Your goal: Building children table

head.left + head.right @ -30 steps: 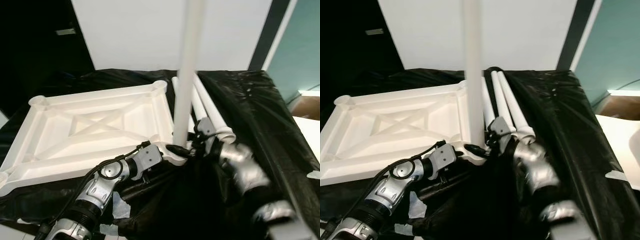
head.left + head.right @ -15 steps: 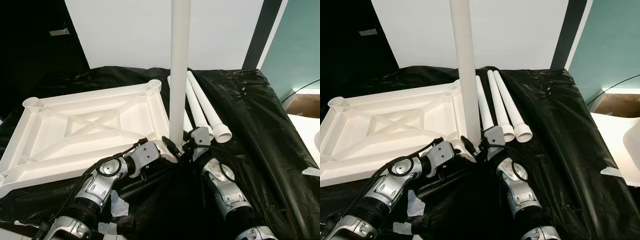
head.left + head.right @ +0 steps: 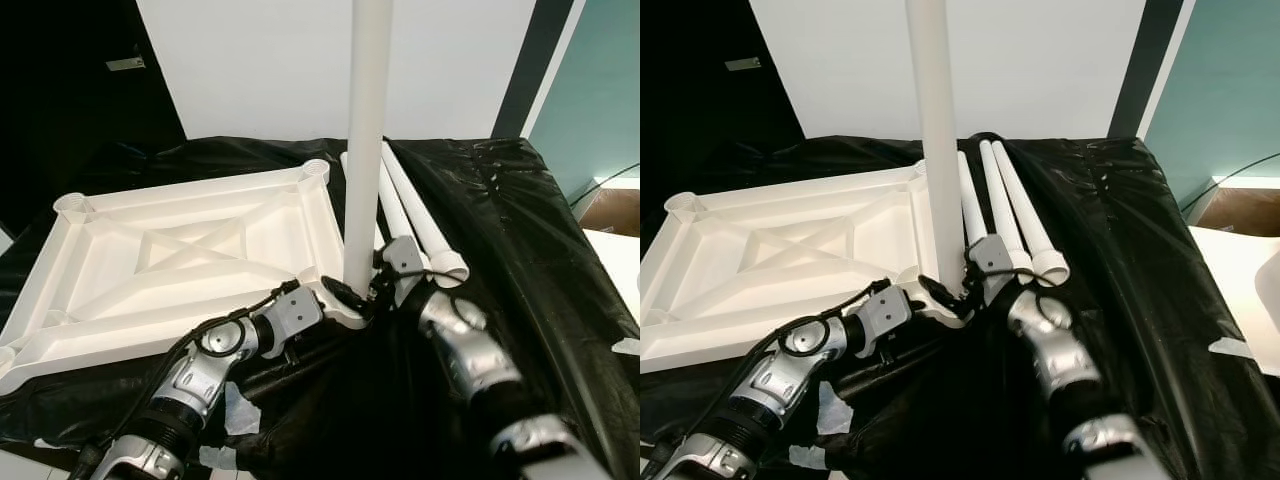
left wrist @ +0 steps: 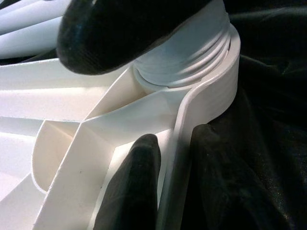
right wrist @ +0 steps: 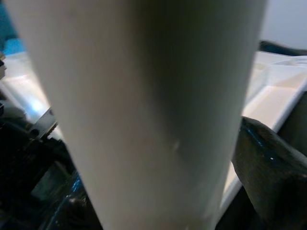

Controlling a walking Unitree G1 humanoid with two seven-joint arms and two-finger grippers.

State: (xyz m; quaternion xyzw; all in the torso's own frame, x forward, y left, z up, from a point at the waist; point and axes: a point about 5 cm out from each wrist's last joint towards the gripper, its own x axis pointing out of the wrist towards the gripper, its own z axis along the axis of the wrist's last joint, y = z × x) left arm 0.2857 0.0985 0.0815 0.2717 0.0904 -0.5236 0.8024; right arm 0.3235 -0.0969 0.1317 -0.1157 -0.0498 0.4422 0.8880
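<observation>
Your white table leg (image 3: 366,140) stands upright, long axis vertical, its foot seated in the near right corner socket of the upside-down white table panel (image 3: 170,260), which lies flat on the black-draped tabletop (image 3: 520,230). Your left gripper (image 3: 345,297) is clamped on the panel's rim at that corner, one finger on each side. Your right gripper (image 3: 382,283) grips the leg low down. Three spare legs (image 3: 425,225) lie side by side just right of the panel, pointing away from you.

upright leg (image 3: 366,140) in tabletop (image 3: 180,250) corner; spare legs (image 3: 425,230) right
</observation>
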